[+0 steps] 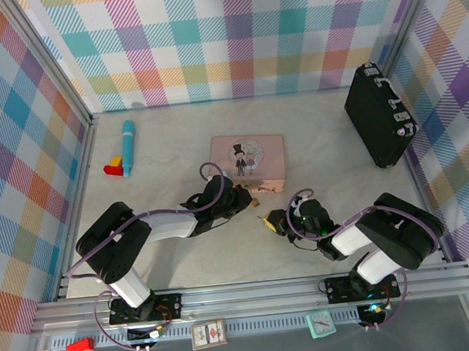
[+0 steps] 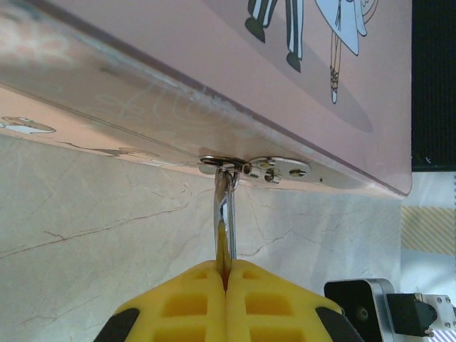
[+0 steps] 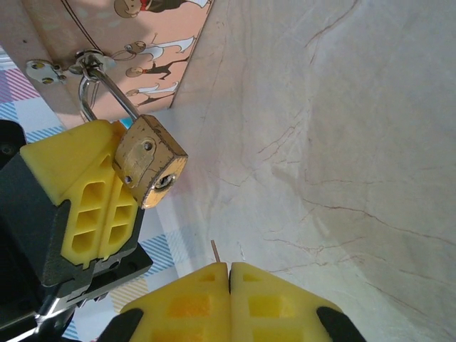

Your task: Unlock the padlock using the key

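Currently at the approach-to-insert step; key not yet in the lock; left gripper [image 2: 226,274] has its yellow pads pressed together on the thin silver shackle [image 2: 224,210] of the padlock [image 3: 149,162], just below the hasp [image 2: 256,168] on the front edge of the pink tin [image 1: 248,159]; brass body hangs tilted off the shackle, keyhole [image 3: 164,182] turned toward the right gripper [image 3: 229,269]; the right gripper's pads are closed on the key [image 3: 214,247], with just a thin sliver of its tip poking out left of the seam; tip and keyhole near but apart, tip lower and a little right of the hole in the right wrist view

Doing it well, as I judge it: left side holds firm so the body cannot swing on the hasp; right side first lines the blade up with the keyway axis, then eases straight in; so little blade shows that its orientation cannot be told, so allow for a small roll correction; risks are the tip skating off the brass face and shoving the lock aside, or the key sliding back between the pads; turn only once fully seated
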Controlling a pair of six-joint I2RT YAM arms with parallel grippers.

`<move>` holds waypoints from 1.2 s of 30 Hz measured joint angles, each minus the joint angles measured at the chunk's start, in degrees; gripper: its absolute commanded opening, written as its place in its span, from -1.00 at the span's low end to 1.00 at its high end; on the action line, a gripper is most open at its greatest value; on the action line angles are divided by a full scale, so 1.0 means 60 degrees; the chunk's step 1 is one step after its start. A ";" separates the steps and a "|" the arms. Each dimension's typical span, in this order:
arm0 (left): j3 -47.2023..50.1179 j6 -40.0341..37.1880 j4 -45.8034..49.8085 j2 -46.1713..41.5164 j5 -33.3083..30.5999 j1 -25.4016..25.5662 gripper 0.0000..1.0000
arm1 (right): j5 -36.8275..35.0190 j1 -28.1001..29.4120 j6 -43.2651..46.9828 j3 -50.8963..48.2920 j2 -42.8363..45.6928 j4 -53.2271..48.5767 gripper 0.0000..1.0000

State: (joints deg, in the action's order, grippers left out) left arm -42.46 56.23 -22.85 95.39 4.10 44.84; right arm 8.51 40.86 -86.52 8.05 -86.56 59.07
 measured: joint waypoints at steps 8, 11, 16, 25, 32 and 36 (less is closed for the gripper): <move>0.0000 0.0204 0.0044 -0.0127 -0.0011 0.0000 -1.00 | -0.0248 0.0000 -0.0419 -0.0062 -0.0521 0.0772 -1.00; 0.0000 0.0248 0.0044 -0.0127 -0.0007 0.0000 -1.00 | -0.0357 0.0000 -0.0634 -0.0153 -0.0860 0.1158 -1.00; 0.0000 0.0284 0.0044 -0.0127 -0.0007 0.0000 -1.00 | -0.0506 0.0000 -0.0987 -0.0255 -0.1421 0.1821 -1.00; 0.0000 0.0459 0.0044 -0.0127 -0.0007 0.0000 -1.00 | -0.0601 0.0000 -0.1366 -0.0342 -0.2171 0.2860 -1.00; 0.0000 0.0499 0.0040 -0.0127 -0.0004 0.0000 -1.00 | -0.0743 0.0000 -0.1439 -0.0390 -0.1858 0.3013 -1.00; 0.0000 0.0532 0.0036 -0.0127 -0.0004 0.0000 -1.00 | -0.0820 0.0000 -0.1443 -0.0397 -0.1832 0.3020 -1.00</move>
State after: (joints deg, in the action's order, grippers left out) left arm -42.46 59.42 -22.63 94.63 4.08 44.84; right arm 3.60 40.86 -95.18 5.67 -97.56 77.19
